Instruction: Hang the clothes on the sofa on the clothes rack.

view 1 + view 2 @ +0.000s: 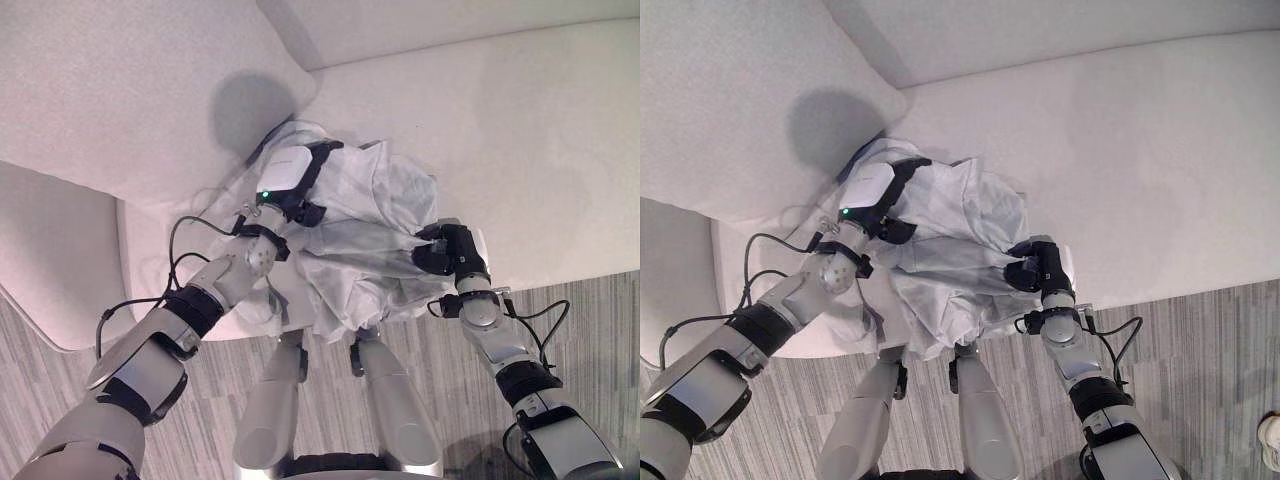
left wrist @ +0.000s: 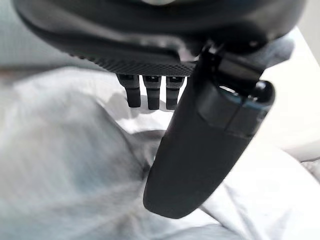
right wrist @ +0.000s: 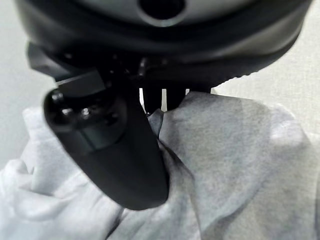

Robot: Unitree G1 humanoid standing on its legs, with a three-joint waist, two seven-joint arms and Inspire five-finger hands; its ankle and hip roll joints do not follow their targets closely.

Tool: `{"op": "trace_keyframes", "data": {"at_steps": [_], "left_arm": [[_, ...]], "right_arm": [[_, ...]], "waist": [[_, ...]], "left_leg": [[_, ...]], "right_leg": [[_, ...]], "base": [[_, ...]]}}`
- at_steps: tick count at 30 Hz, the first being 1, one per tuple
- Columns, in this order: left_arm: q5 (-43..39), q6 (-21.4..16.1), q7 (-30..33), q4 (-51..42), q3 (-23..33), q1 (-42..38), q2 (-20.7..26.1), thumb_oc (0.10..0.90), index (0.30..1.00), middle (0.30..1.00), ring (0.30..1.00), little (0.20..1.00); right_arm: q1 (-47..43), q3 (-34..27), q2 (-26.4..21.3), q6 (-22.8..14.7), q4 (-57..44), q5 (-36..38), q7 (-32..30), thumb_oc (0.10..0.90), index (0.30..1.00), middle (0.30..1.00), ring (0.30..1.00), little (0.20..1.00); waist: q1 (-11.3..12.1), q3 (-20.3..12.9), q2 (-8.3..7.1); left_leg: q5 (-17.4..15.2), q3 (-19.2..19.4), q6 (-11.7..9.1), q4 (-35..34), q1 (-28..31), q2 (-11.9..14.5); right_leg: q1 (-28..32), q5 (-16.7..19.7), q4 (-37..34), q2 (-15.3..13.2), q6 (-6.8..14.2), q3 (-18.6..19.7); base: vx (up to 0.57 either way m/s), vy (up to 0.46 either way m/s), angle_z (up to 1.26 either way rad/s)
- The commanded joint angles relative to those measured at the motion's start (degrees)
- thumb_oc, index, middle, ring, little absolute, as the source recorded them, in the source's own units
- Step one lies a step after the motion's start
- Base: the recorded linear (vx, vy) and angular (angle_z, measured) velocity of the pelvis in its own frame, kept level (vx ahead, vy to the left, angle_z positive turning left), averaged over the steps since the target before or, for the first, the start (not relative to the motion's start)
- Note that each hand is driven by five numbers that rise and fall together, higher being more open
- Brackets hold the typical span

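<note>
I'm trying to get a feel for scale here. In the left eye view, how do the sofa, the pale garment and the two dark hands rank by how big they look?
1. sofa, by far the largest.
2. pale garment, crumpled on the seat.
3. left hand and right hand: they look about alike, both partly sunk in cloth, so I would not rank them.

No text, label, brand, number or sign can be read anywhere in these views. The sofa (image 1: 520,130) is plain pale fabric with no tag or print. The crumpled white garment (image 1: 365,235) lying on it carries no legible label or lettering. The floor (image 1: 590,300) is striped grey with no marking. The one sign-like thing is a small green light (image 1: 265,194) glowing on the white casing at the left wrist, and the faint writing near it is too small to read.
</note>
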Motion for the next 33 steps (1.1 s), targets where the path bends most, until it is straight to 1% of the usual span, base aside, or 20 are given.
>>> {"op": "trace_keyframes", "data": {"at_steps": [1,7,14,16,17,18,19,21,22,23,24,25,26,27,28,29,30,31,32,33], "left_arm": [[3.8,-1.4,3.5,3.4,3.9,-5.2,0.5,0.400,0.300,0.300,0.300,0.300],[4.0,-1.3,4.0,4.2,5.8,-2.5,0.7,0.400,0.300,0.300,0.300,0.300],[1.6,-1.4,4.4,-0.6,11.5,2.7,3.5,0.400,0.300,0.300,0.300,0.300],[-0.4,-2.8,4.6,-8.0,17.2,7.6,5.5,0.400,0.300,0.300,0.300,0.300],[-0.3,-2.7,4.5,-8.4,17.4,8.0,5.5,0.400,0.300,0.300,0.300,0.300],[-1.0,-3.6,4.3,-11.8,19.5,10.5,5.8,0.400,0.300,0.300,0.300,0.300],[-1.9,-5.3,3.6,-17.9,23.8,15.5,6.6,0.400,0.300,0.300,0.300,0.300],[-3.4,-6.2,2.6,-23.8,28.6,21.8,7.0,0.400,0.300,0.300,0.300,0.300],[-3.4,-6.1,2.5,-24.1,28.8,22.1,7.0,0.400,0.300,0.300,0.300,0.300],[-4.9,-7.0,2.6,-29.9,34.3,27.4,7.1,0.400,0.300,0.300,0.300,0.300],[-5.0,-6.8,2.4,-30.5,34.7,27.9,7.1,0.400,0.300,0.300,0.300,0.300],[-4.9,-7.9,2.3,-34.3,38.1,30.6,7.3,0.400,0.300,0.300,0.300,0.300],[-4.9,-7.6,2.0,-35.0,38.5,31.1,7.2,0.400,0.300,0.300,0.300,0.300],[-5.3,-8.0,3.6,-37.4,43.3,32.2,8.3,0.400,0.300,0.300,0.300,0.300],[-5.1,-7.9,3.6,-39.2,45.2,33.2,8.3,0.400,0.300,0.300,0.300,0.300],[-4.5,-8.1,4.1,-39.5,47.1,33.6,9.1,0.400,0.300,0.300,0.300,0.300],[-4.0,-8.3,4.9,-40.2,49.1,33.5,10.3,0.400,0.300,0.300,0.300,0.300],[-3.1,-8.3,5.4,-41.0,51.0,33.4,11.9,0.400,0.300,0.300,0.300,0.300],[-3.0,-8.2,5.4,-41.1,51.3,33.5,11.9,0.400,0.300,0.300,0.300,0.300],[-1.9,-8.5,5.7,-42.6,54.3,34.3,13.9,0.400,0.300,0.300,0.300,0.300]], "right_arm": [[3.5,-3.8,-4.9,-2.8,-4.5,-1.4,-2.0,0.400,0.300,0.300,0.300,0.300],[5.4,-6.2,-5.0,-3.5,-6.2,-1.3,-2.7,0.400,0.300,0.300,0.300,0.300],[5.8,-10.1,-7.5,-2.8,-10.7,-2.9,-3.6,0.400,0.300,0.300,0.300,0.300],[5.7,-11.3,-9.7,-2.5,-15.2,-5.1,-2.6,0.400,0.300,0.300,0.300,0.300],[5.8,-11.3,-9.7,-2.4,-15.4,-5.2,-2.5,0.400,0.300,0.300,0.300,0.300],[6.1,-11.4,-10.7,-2.6,-17.1,-6.0,-1.6,0.400,0.300,0.300,0.300,0.300],[6.6,-12.5,-12.9,-3.4,-20.1,-6.9,0.3,0.400,0.300,0.300,0.300,0.300],[7.1,-13.5,-15.1,-3.5,-23.7,-7.7,2.2,0.400,0.300,0.300,0.300,0.300],[7.2,-13.4,-15.1,-3.4,-23.9,-7.7,2.3,0.400,0.300,0.300,0.300,0.300],[7.5,-16.3,-17.9,-4.1,-27.0,-8.1,3.1,0.400,0.300,0.300,0.300,0.300],[7.6,-16.4,-18.0,-4.1,-27.1,-8.0,3.2,0.400,0.300,0.300,0.300,0.300],[6.4,-18.1,-20.3,-4.0,-26.8,-8.2,2.7,0.400,0.300,0.300,0.300,0.300],[6.3,-18.0,-20.4,-4.1,-26.7,-8.1,2.7,0.400,0.300,0.300,0.300,0.300],[3.2,-18.9,-23.1,-3.7,-28.5,-8.9,1.9,0.400,0.300,0.300,0.300,0.300],[2.1,-18.6,-23.6,-3.4,-29.2,-9.4,2.1,0.400,0.300,0.300,0.300,0.300],[0.5,-18.3,-24.5,-3.5,-29.7,-9.6,2.0,0.400,0.300,0.300,0.300,0.300],[-1.0,-18.0,-25.3,-3.7,-29.7,-9.2,2.0,0.400,0.300,0.300,0.300,0.300],[-2.6,-17.7,-26.7,-4.1,-30.3,-9.0,2.3,0.400,0.300,0.300,0.300,0.300],[-2.8,-17.6,-26.6,-4.1,-30.2,-9.0,2.3,0.400,0.300,0.300,0.300,0.300],[-3.5,-18.1,-27.0,-4.4,-31.2,-8.5,2.9,0.400,0.300,0.300,0.300,0.300]], "waist": [[-0.4,-0.9,-5.84],[-0.3,-0.9,-6.22],[0.5,-0.9,-5.21],[1.8,-1.1,-3.83],[1.7,-1.0,-3.84],[2.2,-2.0,-3.33],[3.6,-3.8,-2.59],[4.8,-6.2,-1.77],[4.6,-6.3,-1.72],[7.3,-8.5,-1.09],[7.0,-8.5,-0.97],[9.6,-10.4,-0.61],[8.9,-10.4,-0.45],[10.5,-12.3,-1.09],[10.6,-13.1,-1.45],[11.5,-14.2,-1.98],[12.2,-15.4,-2.71],[12.9,-16.6,-3.62],[12.7,-16.4,-3.67],[12.7,-19.0,-4.24]], "left_leg": [[-5.3,-2.5,-0.7,0.1,1.2,2.3],[-5.6,-2.5,-0.8,0.1,2.6,2.4],[-6.3,-2.4,-1.2,0.1,7.1,2.8],[-7.0,-2.4,-1.7,0.1,10.8,3.7],[-6.7,-2.4,-1.7,0.1,10.8,3.6],[-6.9,-2.6,-2.0,0.1,12.0,3.9],[-6.4,-3.4,-2.6,0.1,13.7,4.3],[-5.9,-5.0,-3.3,0.1,15.4,4.6],[-6.2,-5.1,-3.3,0.1,15.5,4.6],[-5.2,-7.2,-4.5,0.1,16.4,5.0],[-4.9,-7.5,-4.6,0.1,16.2,4.9],[-3.8,-9.2,-5.3,0.1,16.0,4.2],[-3.2,-9.8,-5.3,0.1,15.7,4.0],[-3.9,-6.7,-5.3,0.1,15.6,3.5],[-3.8,-4.1,-4.8,0.2,16.4,3.7],[-4.8,-1.6,-4.4,0.7,17.9,4.3],[-6.4,0.2,-4.0,2.3,19.4,5.0],[-7.7,1.8,-3.9,5.0,20.6,6.5],[-7.7,1.7,-3.8,5.4,20.3,6.3],[-8.7,3.9,-4.0,8.0,23.3,9.9]], "right_leg": [[0.6,-0.4,0.1,-5.8,5.7,1.1],[2.0,-0.7,0.1,-5.5,5.6,1.0],[6.5,-2.2,0.8,-5.5,5.0,1.1],[8.6,-5.0,4.5,-5.2,4.0,1.3],[8.5,-4.8,4.6,-5.2,4.0,1.3],[9.5,-5.9,5.8,-5.0,3.7,1.2],[11.2,-7.3,7.3,-4.9,3.0,0.4],[13.7,-9.1,8.5,-5.1,2.4,-1.2],[14.0,-9.4,8.4,-5.1,2.4,-1.4],[16.8,-11.5,9.3,-5.1,1.4,-4.0],[16.7,-11.3,9.3,-5.2,1.4,-4.2],[20.0,-13.0,9.1,-5.8,1.0,-7.7],[20.1,-12.6,8.8,-6.0,1.1,-8.4],[23.1,-13.0,7.7,-7.0,0.9,-12.0],[24.3,-12.2,6.8,-7.7,1.2,-13.1],[25.1,-11.7,6.1,-8.4,1.5,-14.1],[25.7,-10.7,5.2,-9.5,2.1,-15.3],[26.3,-9.7,4.3,-10.8,2.5,-16.6],[26.4,-9.3,4.0,-10.8,2.6,-16.7],[27.3,-8.8,3.2,-12.5,3.3,-18.7]], "base": [[0.00,0.000,0.00],[0.00,0.000,0.00],[0.00,-0.009,0.00],[0.01,-0.031,0.00],[0.02,-0.033,-0.01],[0.02,-0.087,-0.01],[0.08,-0.133,0.01],[0.08,-0.129,0.14],[0.09,-0.201,0.46],[0.04,-0.152,0.46],[0.06,-0.277,0.49],[0.00,-0.118,0.60],[-0.03,-0.216,0.88],[-0.08,-0.074,1.26],[-0.09,-0.075,1.40],[-0.08,0.036,1.48],[-0.11,0.052,1.27],[-0.10,0.051,0.92],[-0.06,0.147,0.96],[-0.04,0.228,1.03]]}}
